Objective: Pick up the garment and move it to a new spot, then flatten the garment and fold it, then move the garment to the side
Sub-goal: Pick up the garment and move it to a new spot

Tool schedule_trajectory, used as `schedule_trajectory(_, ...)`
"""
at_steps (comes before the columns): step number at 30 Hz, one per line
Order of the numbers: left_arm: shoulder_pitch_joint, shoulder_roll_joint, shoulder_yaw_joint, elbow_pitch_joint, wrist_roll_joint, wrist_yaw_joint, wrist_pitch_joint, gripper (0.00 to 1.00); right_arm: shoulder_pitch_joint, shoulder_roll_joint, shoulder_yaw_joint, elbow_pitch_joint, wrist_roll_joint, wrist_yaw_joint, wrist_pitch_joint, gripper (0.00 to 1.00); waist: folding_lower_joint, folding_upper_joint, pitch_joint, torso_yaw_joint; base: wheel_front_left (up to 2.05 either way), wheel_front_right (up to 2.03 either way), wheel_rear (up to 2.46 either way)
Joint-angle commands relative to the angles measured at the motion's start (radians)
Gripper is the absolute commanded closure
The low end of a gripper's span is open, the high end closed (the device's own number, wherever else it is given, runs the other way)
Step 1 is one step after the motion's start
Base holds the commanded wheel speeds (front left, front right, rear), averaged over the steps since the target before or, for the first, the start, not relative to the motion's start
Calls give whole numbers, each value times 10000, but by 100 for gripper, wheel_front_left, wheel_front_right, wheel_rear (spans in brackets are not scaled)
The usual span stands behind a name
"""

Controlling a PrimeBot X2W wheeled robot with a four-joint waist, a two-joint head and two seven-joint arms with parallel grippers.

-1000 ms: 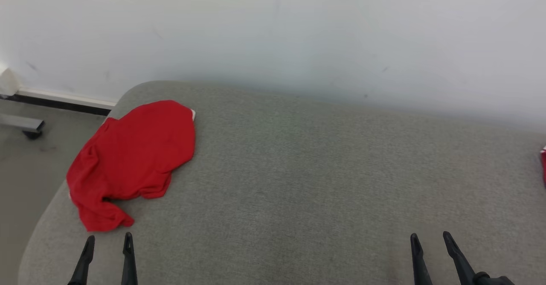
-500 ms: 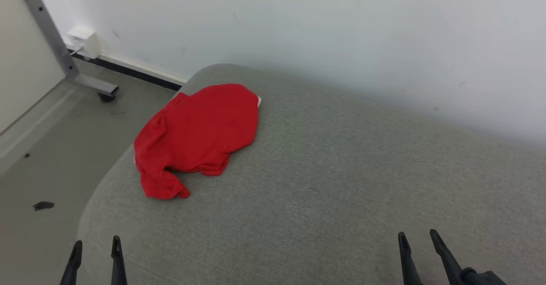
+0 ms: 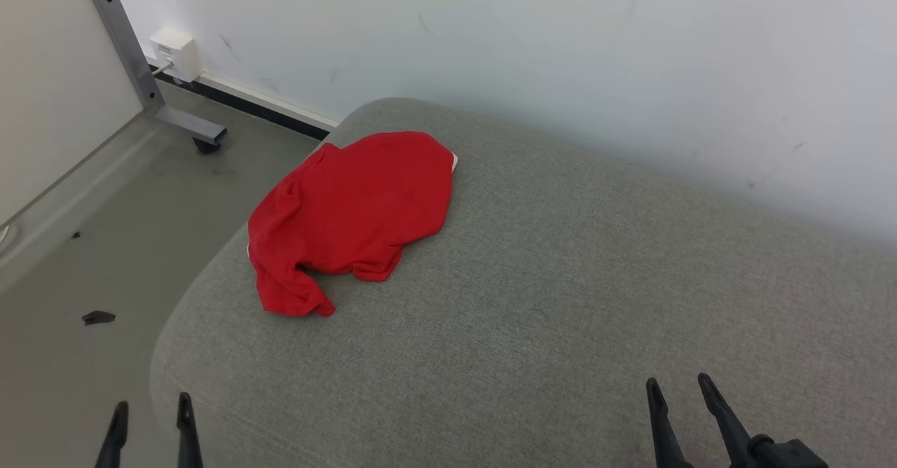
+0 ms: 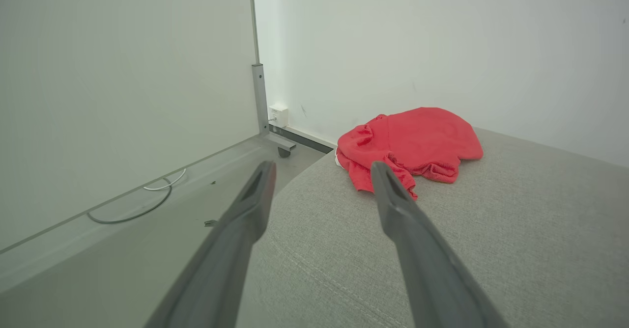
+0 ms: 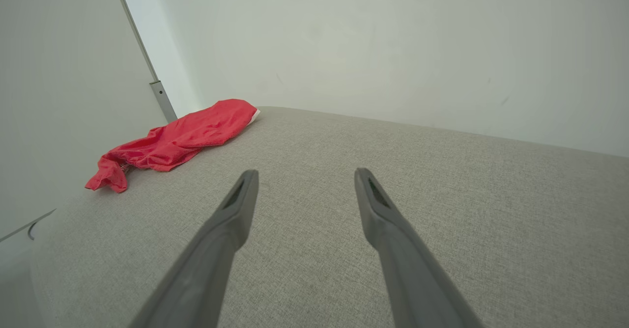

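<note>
Two end effectors spread wide, empty: left end effector (image 3: 152,401), right end effector (image 3: 677,380). Crumpled red fabric garment (image 3: 350,216) lies near far-left corner of grey upholstered cushion (image 3: 560,300). Step judged: initial pickup. Next: reach forward-left, pinch bunched hem.

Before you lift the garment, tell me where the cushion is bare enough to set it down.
Bare: the middle and right of the grey cushion, between the red garment on the left, the wall behind and the right fingers in front. Taken: only the far left corner, where the garment lies by the rounded edge.
</note>
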Motion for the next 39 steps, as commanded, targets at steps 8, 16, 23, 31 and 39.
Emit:
schedule_trajectory(8, -1207, 382, -262, 308, 19, -334, -2, 0, -300, -372, -13, -128, -66, -30, 55, 0, 0, -1, 519, -315, 0, 0, 0)
schedule_trajectory(16, -3979, 793, -394, 1084, -372, -491, 26, 0, -959, -1067, -457, -818, -239, -30, 423, 0, 0, -1, 1974, -1527, 0, 0, 0)
schedule_trajectory(23, -6934, 1374, -299, 2120, -915, -577, 505, 0, -1289, -1642, -1193, -1568, -409, -30, 691, 0, 0, -1, 3197, -2727, 0, 0, 0)
schedule_trajectory(31, -9223, 2258, 24, 3761, -1501, -666, 1053, 0, -1462, -2037, -1981, -2398, -411, -30, 907, 0, 0, -1, 4225, -3889, 0, 0, 0)
schedule_trajectory(39, -10371, 2978, 75, 6317, -1930, -700, 1866, 0, -1400, -1986, -2279, -2827, -442, -30, 993, 0, 0, -1, 4640, -4359, 0, 0, 0)
